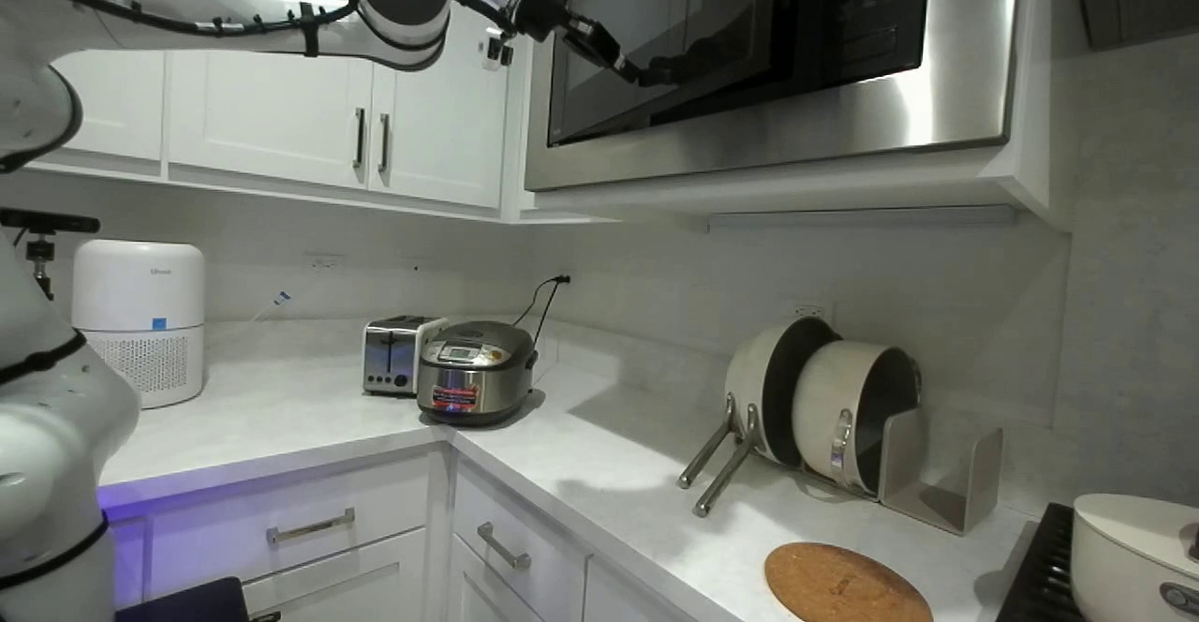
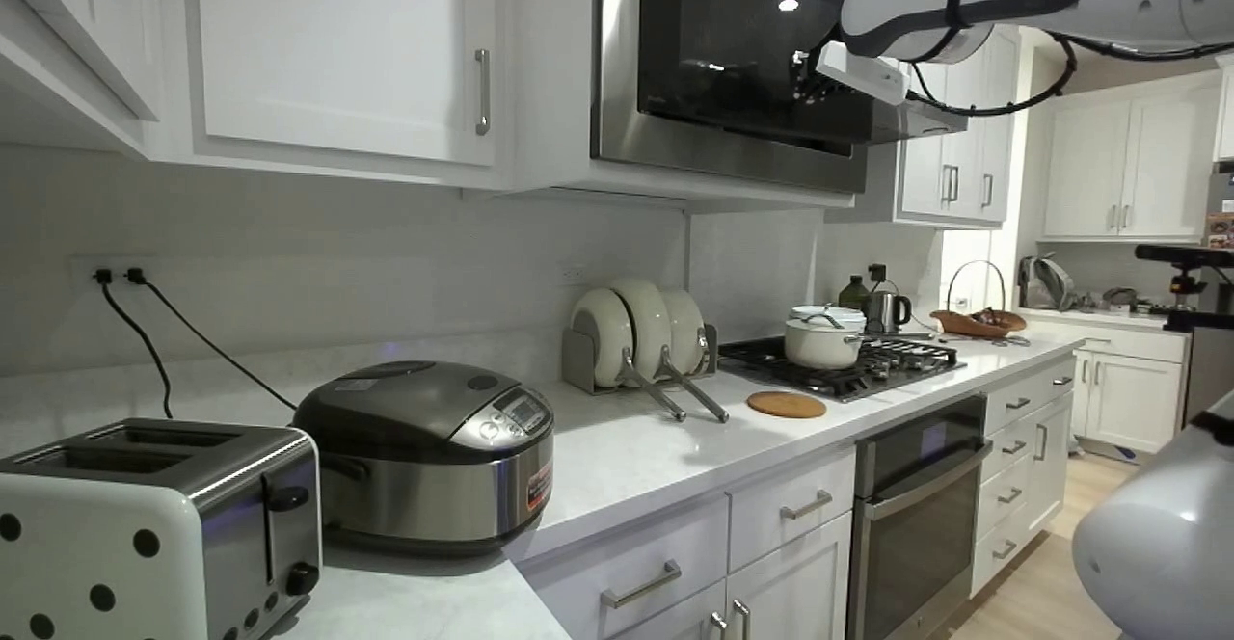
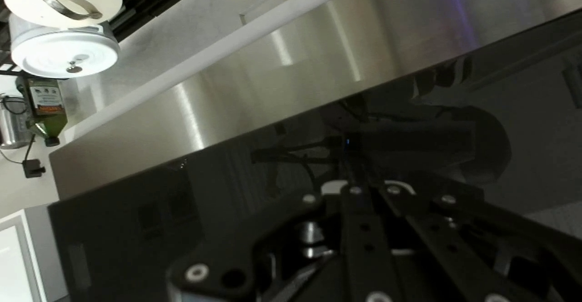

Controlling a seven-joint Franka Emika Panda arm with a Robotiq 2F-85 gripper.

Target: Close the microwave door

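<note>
Wide, glossy and black, the microwave door (image 1: 693, 4) hangs high toward one o'clock in an exterior view; its lower edge slants out from the brushed steel frame (image 1: 965, 69), leaving a dark wedge, so it stands slightly ajar. The gripper (image 1: 629, 68), matte black and knuckled, points at that glass from twelve o'clock, its slim fingers (image 3: 359, 220) pressed together; I can't tell whether the tips touch it. In the wrist view the glass gives back a dim reflection of the arm (image 1: 225, 4), smooth and white with black cable strapped along it. Panelled white cabinets (image 1: 267, 116) with bar handles sit at ten o'clock. Below runs the counter (image 1: 281, 425), pale and smooth, turning a corner. A rounded, steel-sided rice cooker (image 1: 473, 374) rests at eight o'clock, just beside a boxy toaster (image 1: 392, 360), and a white cylinder (image 1: 138, 294), perforated low down, stands at nine. Cream pans (image 1: 824, 397) with dark insides stand on edge in a rack (image 1: 982, 481) at four o'clock, and at five lies a flat, cork-brown disc (image 1: 848, 584). The floor (image 2: 1089, 515), at four o'clock in an exterior view, is pale and wood-toned.
</note>
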